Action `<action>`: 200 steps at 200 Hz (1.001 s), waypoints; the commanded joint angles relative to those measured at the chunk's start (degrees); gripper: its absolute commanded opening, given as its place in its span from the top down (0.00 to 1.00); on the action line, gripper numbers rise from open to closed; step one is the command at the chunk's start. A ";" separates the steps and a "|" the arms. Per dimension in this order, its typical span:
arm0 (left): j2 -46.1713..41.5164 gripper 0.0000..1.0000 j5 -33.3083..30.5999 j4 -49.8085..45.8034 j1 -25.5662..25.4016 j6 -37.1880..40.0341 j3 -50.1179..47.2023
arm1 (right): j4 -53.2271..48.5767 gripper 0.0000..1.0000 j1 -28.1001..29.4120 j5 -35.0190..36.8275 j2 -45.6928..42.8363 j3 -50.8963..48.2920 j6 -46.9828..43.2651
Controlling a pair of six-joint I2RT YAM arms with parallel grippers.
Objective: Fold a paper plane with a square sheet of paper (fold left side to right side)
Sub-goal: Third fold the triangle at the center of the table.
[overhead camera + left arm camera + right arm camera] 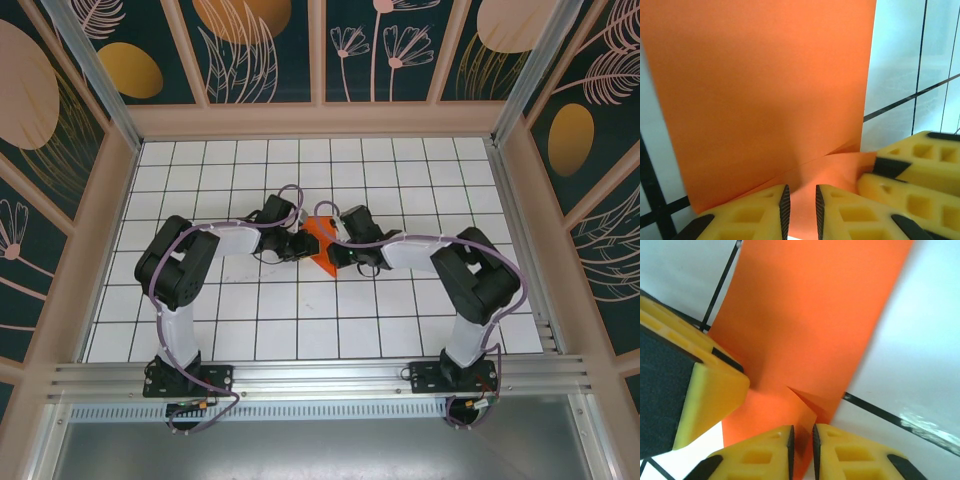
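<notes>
The square sheet of paper (pixel 318 241) is bright orange and lies partly folded on the white grid table, between both grippers. My left gripper (pixel 303 246) reaches it from the left, my right gripper (pixel 338 258) from the right. In the left wrist view the paper (pixel 765 90) rises as a broad flap over a crease. The left gripper (pixel 800 192) stands over its lower layer, pads slightly apart. The right gripper's yellow fingers (pixel 920 165) touch the paper beside it. In the right wrist view a small raised flap of paper (pixel 810 315) sits between the narrowly parted pads of the right gripper (pixel 802 432).
The white table with black grid lines (pixel 300 320) stretches around the paper on all sides. Wooden-framed patterned walls (pixel 320 120) close in the back and both sides. The arm bases are bolted to a metal rail (pixel 320 378) at the near edge.
</notes>
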 commanded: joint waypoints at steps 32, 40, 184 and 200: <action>2.38 0.76 -4.01 -2.54 -0.16 0.73 -2.04 | -5.53 0.78 -0.87 -7.28 -10.42 -0.31 2.78; 2.29 0.76 -4.02 -2.55 -0.15 0.75 -1.95 | -5.20 0.79 -0.77 -10.99 -11.03 -0.80 3.35; 2.90 0.76 -3.91 -2.54 -0.42 0.83 -0.82 | -3.17 0.81 0.42 -18.02 -1.70 -2.25 7.68; 2.99 0.76 -3.88 -2.58 -0.43 0.85 -0.82 | -3.86 0.81 0.40 -17.02 -1.05 -2.24 7.98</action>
